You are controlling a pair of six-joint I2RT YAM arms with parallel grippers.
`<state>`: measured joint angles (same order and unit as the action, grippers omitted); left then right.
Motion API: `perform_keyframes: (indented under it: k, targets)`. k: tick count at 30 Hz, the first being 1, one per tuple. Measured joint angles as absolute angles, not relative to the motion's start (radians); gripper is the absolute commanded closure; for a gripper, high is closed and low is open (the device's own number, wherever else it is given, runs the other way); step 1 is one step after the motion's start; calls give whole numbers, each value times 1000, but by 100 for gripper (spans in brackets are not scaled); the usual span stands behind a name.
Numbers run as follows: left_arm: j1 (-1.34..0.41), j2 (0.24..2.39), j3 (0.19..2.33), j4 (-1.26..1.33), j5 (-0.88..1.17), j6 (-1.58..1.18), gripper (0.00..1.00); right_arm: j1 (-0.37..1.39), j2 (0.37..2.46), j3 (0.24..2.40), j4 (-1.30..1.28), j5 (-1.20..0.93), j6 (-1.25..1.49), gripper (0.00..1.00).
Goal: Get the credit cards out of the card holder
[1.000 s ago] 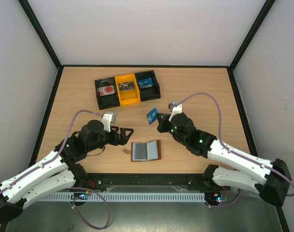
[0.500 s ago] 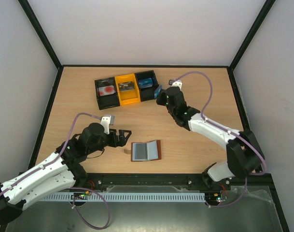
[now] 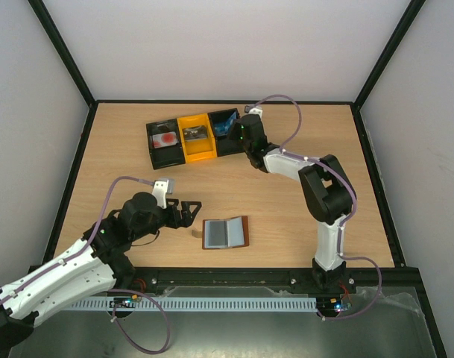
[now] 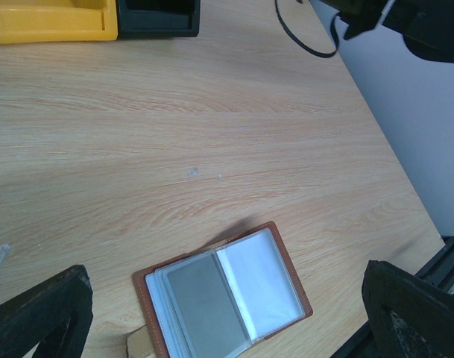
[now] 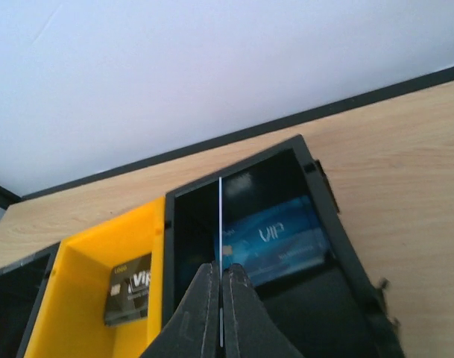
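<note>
1. Carried over from mid-table, one credit card (image 5: 221, 224) is now pinched edge-on between the right claw's (image 5: 221, 270) jaws, just above the black bin (image 5: 268, 168).
2. Below that claw, another card (image 5: 279, 239) is already binned.
3. Ahead of the spread left claw (image 3: 188, 211), the card holder (image 4: 223, 294) lies open, and its sleeves appear emptied.

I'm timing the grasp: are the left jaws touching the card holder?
Apart. The left wrist view shows bare table on both sides between the wide-open left jaws and the card holder.
</note>
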<state>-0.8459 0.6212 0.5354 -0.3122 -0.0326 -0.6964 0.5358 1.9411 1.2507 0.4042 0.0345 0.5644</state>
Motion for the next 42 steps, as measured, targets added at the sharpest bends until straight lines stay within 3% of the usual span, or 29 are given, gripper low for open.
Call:
perform_keyframes:
  k: [9, 22, 30, 38, 42]
  targets:
    - [-846, 613, 524, -305, -43, -695, 1, 514, 2170, 1516, 373, 7, 560, 98]
    - [-846, 613, 522, -305, -43, -695, 1, 509, 2339, 1715, 271, -34, 573, 97]
    - [-846, 607, 522, -307, -54, -695, 1, 510, 2385, 1795, 202, -21, 578, 83]
    - [-846, 603, 522, -307, -57, -696, 1, 509, 2386, 1886, 104, 26, 574, 58]
    - [-846, 603, 522, -307, -57, -697, 1, 509, 2386, 1914, 72, 48, 567, 53]
